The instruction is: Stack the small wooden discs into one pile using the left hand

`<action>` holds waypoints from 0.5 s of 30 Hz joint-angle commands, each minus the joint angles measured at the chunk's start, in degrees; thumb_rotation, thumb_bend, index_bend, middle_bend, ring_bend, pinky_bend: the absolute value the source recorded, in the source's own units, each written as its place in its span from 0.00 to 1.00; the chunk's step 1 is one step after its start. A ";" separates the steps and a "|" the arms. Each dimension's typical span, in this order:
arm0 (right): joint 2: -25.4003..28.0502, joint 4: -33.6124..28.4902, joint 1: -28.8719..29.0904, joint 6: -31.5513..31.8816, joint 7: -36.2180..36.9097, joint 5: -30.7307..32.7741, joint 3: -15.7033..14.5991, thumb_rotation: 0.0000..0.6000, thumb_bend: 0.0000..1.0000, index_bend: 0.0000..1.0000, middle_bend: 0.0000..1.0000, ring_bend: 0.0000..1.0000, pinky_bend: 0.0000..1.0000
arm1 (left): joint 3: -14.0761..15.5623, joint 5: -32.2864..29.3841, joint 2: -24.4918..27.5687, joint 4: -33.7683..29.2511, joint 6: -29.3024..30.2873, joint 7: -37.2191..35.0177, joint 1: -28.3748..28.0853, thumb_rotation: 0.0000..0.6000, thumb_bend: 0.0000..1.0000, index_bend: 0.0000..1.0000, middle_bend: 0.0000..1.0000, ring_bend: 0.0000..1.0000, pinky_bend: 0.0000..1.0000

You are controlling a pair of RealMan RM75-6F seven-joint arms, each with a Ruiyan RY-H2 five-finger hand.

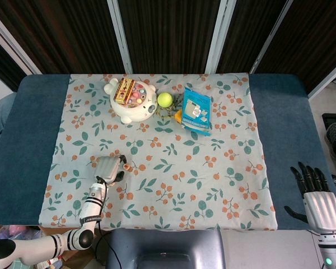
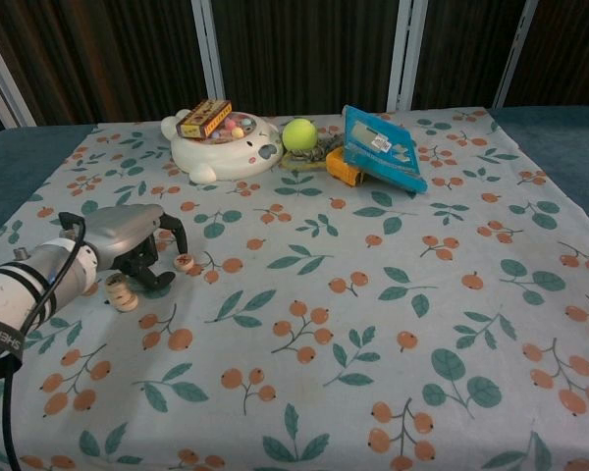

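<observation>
A short pile of small wooden discs [image 2: 120, 291] stands on the patterned cloth at the left. One loose wooden disc [image 2: 184, 263] lies flat a little to its right. My left hand [image 2: 128, 240] hovers low over the cloth between them, fingers curved down and apart, its fingertips [image 2: 181, 238] just beside the loose disc, gripping nothing. In the head view the left hand [image 1: 107, 168] covers the pile. My right hand [image 1: 316, 199] rests far off at the lower right, beyond the cloth, fingers spread and empty.
At the back of the cloth [image 2: 393, 324] stand a white bear-shaped dish [image 2: 226, 144] with a small box and sweets, a tennis ball [image 2: 297, 133], and a blue packet [image 2: 381, 147] leaning on an orange item [image 2: 340, 169].
</observation>
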 commanded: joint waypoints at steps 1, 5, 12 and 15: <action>0.00 -0.02 -0.03 0.07 -0.07 -0.04 -0.01 1.00 0.12 0.00 0.00 0.00 0.00 | 0.07 0.24 -0.23 0.28 -0.10 -0.38 -0.02 1.00 0.39 0.40 1.00 1.00 1.00; 0.03 -0.03 -0.06 0.07 -0.04 -0.03 -0.02 1.00 0.12 0.00 0.00 0.00 0.00 | 0.12 0.50 -0.60 0.70 -0.06 -0.86 0.03 1.00 0.39 0.40 1.00 1.00 1.00; 0.11 -0.05 -0.11 0.17 0.08 -0.04 -0.01 1.00 0.12 0.00 0.00 0.00 0.00 | 0.24 0.83 -1.40 1.68 -0.03 -1.57 0.19 1.00 0.39 0.40 1.00 1.00 1.00; 0.12 -0.05 -0.11 0.18 0.11 -0.02 0.00 1.00 0.12 0.00 0.00 0.00 0.00 | 0.25 0.89 -1.47 1.79 -0.01 -1.66 0.23 1.00 0.39 0.41 1.00 1.00 1.00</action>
